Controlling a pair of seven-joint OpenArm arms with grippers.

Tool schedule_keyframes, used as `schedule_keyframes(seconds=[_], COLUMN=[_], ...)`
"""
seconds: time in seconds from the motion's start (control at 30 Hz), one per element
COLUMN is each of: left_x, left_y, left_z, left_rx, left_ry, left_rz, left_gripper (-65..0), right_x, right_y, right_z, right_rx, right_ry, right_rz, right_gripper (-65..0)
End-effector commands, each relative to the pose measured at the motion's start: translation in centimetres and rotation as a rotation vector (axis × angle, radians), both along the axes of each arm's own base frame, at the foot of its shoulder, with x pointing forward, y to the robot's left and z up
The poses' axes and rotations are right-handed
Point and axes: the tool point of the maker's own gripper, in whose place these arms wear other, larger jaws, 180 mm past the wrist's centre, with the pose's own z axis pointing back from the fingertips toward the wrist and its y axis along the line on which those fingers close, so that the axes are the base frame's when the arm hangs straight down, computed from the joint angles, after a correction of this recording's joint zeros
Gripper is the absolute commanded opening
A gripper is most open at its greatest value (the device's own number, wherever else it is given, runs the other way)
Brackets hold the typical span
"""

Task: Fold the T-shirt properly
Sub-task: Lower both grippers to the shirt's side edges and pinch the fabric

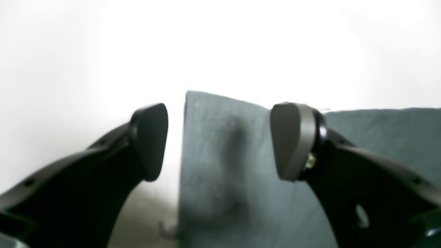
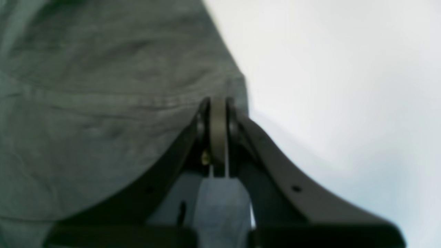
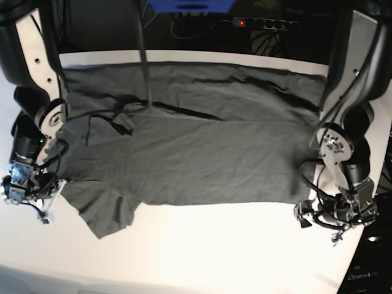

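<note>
The dark grey T-shirt [image 3: 202, 141] lies spread flat across the white table [image 3: 214, 245], one sleeve [image 3: 107, 214] pointing toward the front left. In the left wrist view my left gripper [image 1: 220, 141] stands open, its two fingers apart on either side of a T-shirt [image 1: 220, 165] corner and holding nothing. From the base view that gripper [image 3: 304, 217] sits at the shirt's front right corner. My right gripper [image 2: 217, 105] is shut, its tips meeting at a hemmed edge of the T-shirt [image 2: 103, 103]. In the base view it [image 3: 54, 195] is at the shirt's left edge.
A black cable or rod [image 3: 144, 55] comes down over the shirt's back left part. A power strip [image 3: 263, 23] and a blue object [image 3: 190, 5] lie beyond the table's far edge. Bare white tabletop runs in front of the shirt.
</note>
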Motion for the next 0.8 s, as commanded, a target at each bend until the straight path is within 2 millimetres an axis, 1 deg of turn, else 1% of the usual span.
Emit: schedule_keyframes(seconds=[0.0, 0.1, 0.2, 0.27, 0.33, 0.4, 0.43, 0.53, 0.57, 0.67, 0.77], left_x=[1.9, 2.2, 2.3, 2.1, 1.8, 2.0, 2.0, 1.3, 1.2, 1.1, 1.2], left_y=[0.4, -0.3, -0.3, -0.3, 0.4, 1.4, 1.6, 0.8, 1.0, 0.4, 0.0], left_z=[2.5, 2.6, 2.6, 2.2, 1.8, 1.8, 1.8, 0.2, 0.0, -0.7, -1.0], left_rx=[0.014, 0.040, 0.056, 0.061, 0.073, 0.089, 0.090, 0.069, 0.066, 0.046, 0.032], left_ry=[-0.066, -0.069, -0.075, -0.068, -0.054, -0.061, -0.065, -0.043, -0.045, -0.047, -0.062], left_rz=[-0.005, -0.037, -0.047, -0.049, -0.006, 0.048, 0.057, 0.046, 0.048, 0.048, 0.052], left_gripper=[-19.1, -18.9, -18.9, -18.9, -18.9, -18.9, -18.9, -18.9, -18.9, -18.8, -18.8], right_x=[1.9, 1.9, 1.9, 1.9, 1.9, 1.9, 1.9, 1.9, 1.9, 1.8, 1.8], right_y=[-1.0, -1.0, -0.9, -0.9, -0.9, -0.9, -0.9, -0.8, -0.8, -1.0, -1.0], right_z=[2.5, 2.5, 2.4, 2.4, 2.4, 2.4, 2.4, 2.4, 2.4, 2.4, 2.4], right_rx=[-0.014, -0.014, -0.013, -0.013, -0.013, -0.013, -0.013, -0.012, -0.012, -0.014, -0.014], right_ry=[-0.071, -0.071, -0.071, -0.071, -0.071, -0.071, -0.071, -0.071, -0.071, -0.070, -0.070], right_rz=[-0.014, -0.014, -0.013, -0.013, -0.013, -0.013, -0.013, -0.012, -0.012, -0.014, -0.014], right_gripper=[-64.4, -64.6, -64.6, -64.6, -64.6, -64.6, -64.6, -64.6, -64.6, -64.6, -64.6])
